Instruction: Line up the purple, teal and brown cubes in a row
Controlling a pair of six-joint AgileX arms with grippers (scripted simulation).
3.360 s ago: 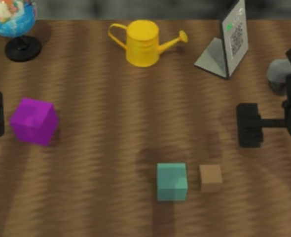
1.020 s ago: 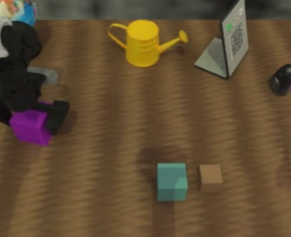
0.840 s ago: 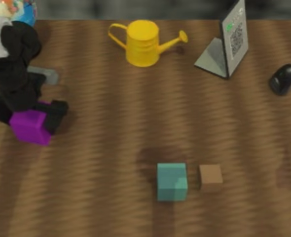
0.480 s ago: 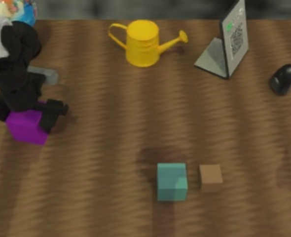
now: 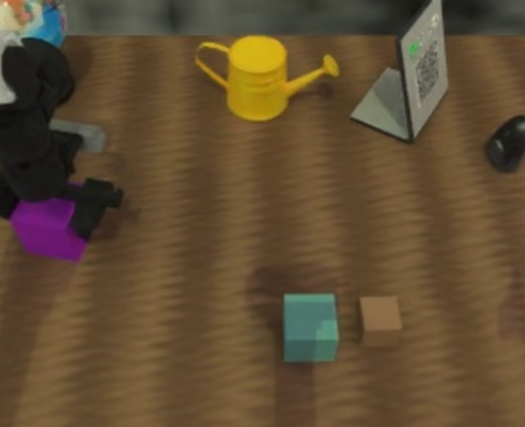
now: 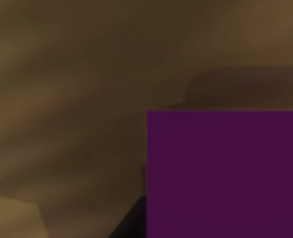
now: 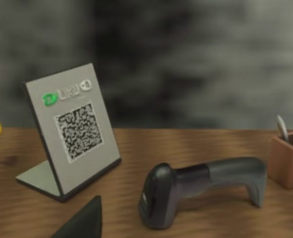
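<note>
Wooden tabletop point(image 5: 200, 222) is carrying a scanner point(image 7: 201, 191) beside a pen cup point(image 7: 288, 161), which only the right wrist view is showing. Left pincer point(image 5: 44, 200) is closing on the purple cube point(image 5: 44, 229) at the left edge; the teal cube point(image 5: 310, 327) and brown cube point(image 5: 381, 320) are sitting apart, near the front.

Left gripper point(image 5: 47, 197) reaches down at the table's left side, fingers clamped on the purple cube point(image 5: 45, 228).
</note>
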